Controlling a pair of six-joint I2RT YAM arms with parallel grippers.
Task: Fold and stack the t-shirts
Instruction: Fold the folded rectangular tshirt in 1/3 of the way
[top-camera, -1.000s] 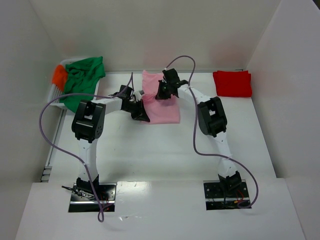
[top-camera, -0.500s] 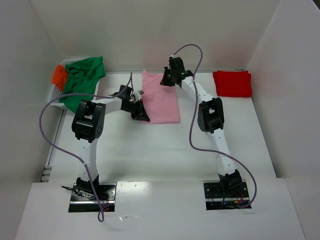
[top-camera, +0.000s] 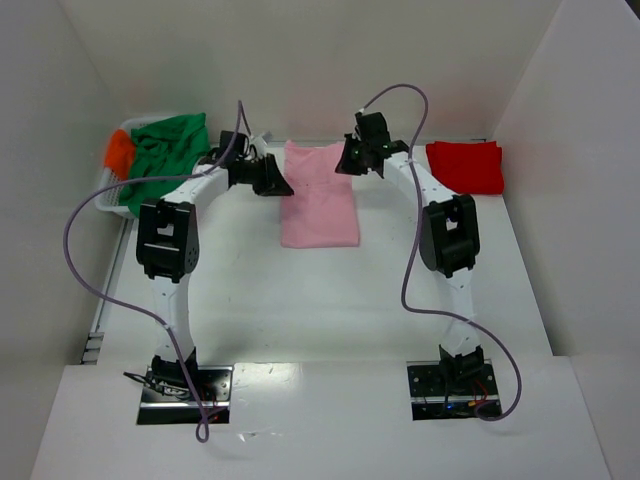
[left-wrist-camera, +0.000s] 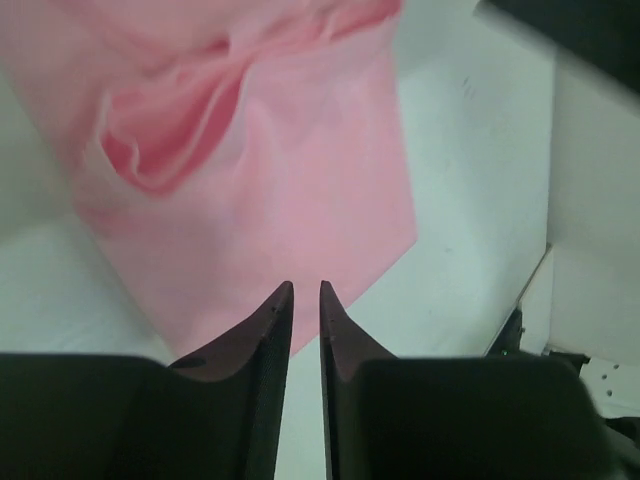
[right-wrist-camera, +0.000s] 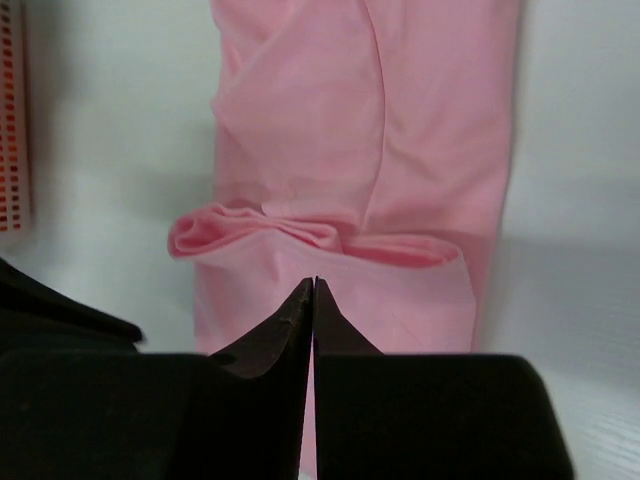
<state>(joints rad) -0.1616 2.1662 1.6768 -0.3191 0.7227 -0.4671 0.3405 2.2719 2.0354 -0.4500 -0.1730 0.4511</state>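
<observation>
The left gripper (left-wrist-camera: 305, 290) now has its fingers a narrow slit apart with nothing between them; a second ago they were pressed together at the near left corner of the pink t-shirt (top-camera: 320, 205). It has since travelled to the far left edge of that shirt, and its tips hang over the cloth without touching it, as far as the wrist view shows. The right gripper (right-wrist-camera: 313, 283) has its fingers together, empty. It has left the upper middle of the shirt, where it sat before, and now stands at the shirt's far right corner.

The pink t-shirt lies flat on the bench (top-camera: 330, 300) between the two grippers, a folded rectangle running from the far side toward the arms. A soft bunched fold crosses it near the middle. Its place on the bench has barely changed.

To the far left, the green t-shirt (top-camera: 165, 158) lies draped over a white basket (top-camera: 108, 195), with the orange t-shirt (top-camera: 118, 152) peeking out behind it, mostly hidden. The red t-shirt (top-camera: 465, 167) lies folded at the far right, well apart from the pink one. None of these three has moved.

From above, both grippers' fingertips are in view. In the right wrist view an orange strip at the left edge is cut off and hard to identify.
</observation>
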